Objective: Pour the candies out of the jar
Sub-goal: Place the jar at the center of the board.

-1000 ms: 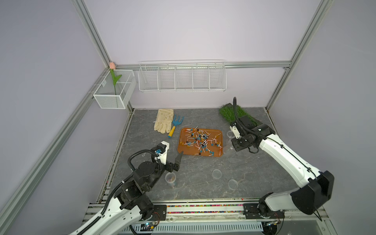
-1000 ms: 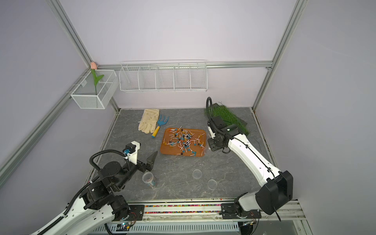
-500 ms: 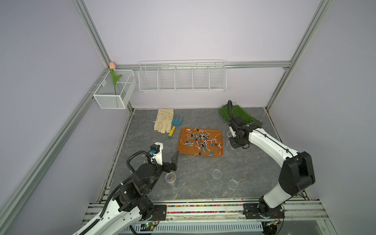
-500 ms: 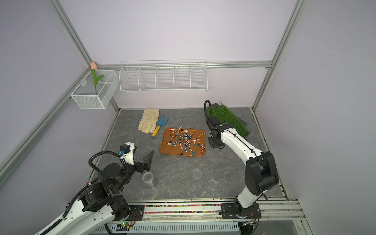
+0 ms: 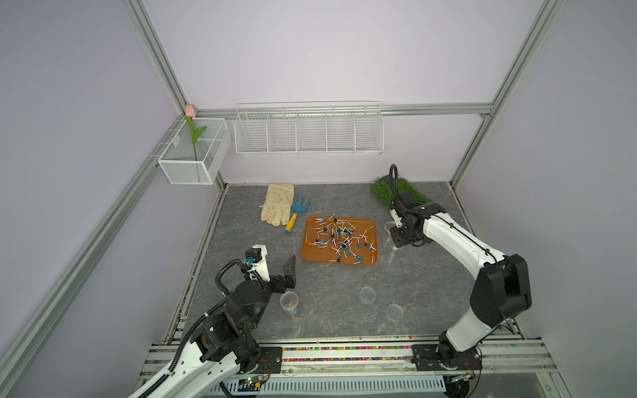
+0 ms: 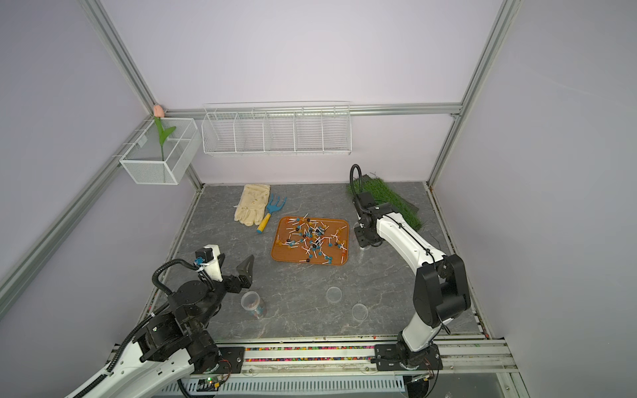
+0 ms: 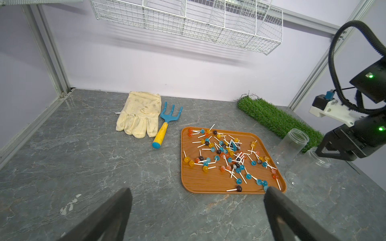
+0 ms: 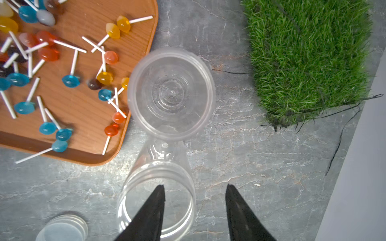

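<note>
While loose — candies (image 5: 339, 238) on tray (image 5: 315, 255).

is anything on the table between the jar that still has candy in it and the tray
Nothing visible. Bare tabletop lies between the jar and the tray. The loose lids lie off to the side, and the left gripper, fingers open, is above the table.

No legible text, labels, brands, numbers or signs on any object
</note>
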